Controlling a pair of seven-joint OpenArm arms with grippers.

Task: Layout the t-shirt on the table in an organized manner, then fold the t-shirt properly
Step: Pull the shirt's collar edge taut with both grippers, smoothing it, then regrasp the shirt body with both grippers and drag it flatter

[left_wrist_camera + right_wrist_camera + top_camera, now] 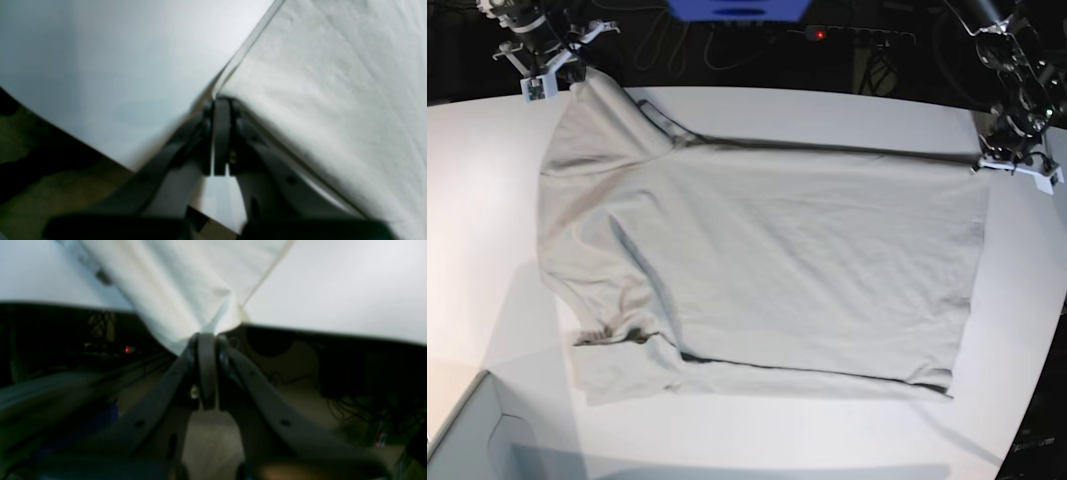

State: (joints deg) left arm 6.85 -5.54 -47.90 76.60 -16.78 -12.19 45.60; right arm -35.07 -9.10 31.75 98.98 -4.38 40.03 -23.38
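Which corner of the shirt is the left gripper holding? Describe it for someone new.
On the large white table, the light grey-beige cotton t-shirt lies spread out. The left gripper is shut on its far hem corner, at the base view's upper right, opposite the sleeved end.

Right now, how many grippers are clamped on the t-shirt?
2: the right gripper pinches the t-shirt at its sleeve end, the left gripper at its hem corner.

A: Both wrist views are blurred; the cloth pinched in each tool (222, 100) hides the tips.
B: Base view cuts the box (462, 430) at the corner; shirt (767, 270) label unreadable.
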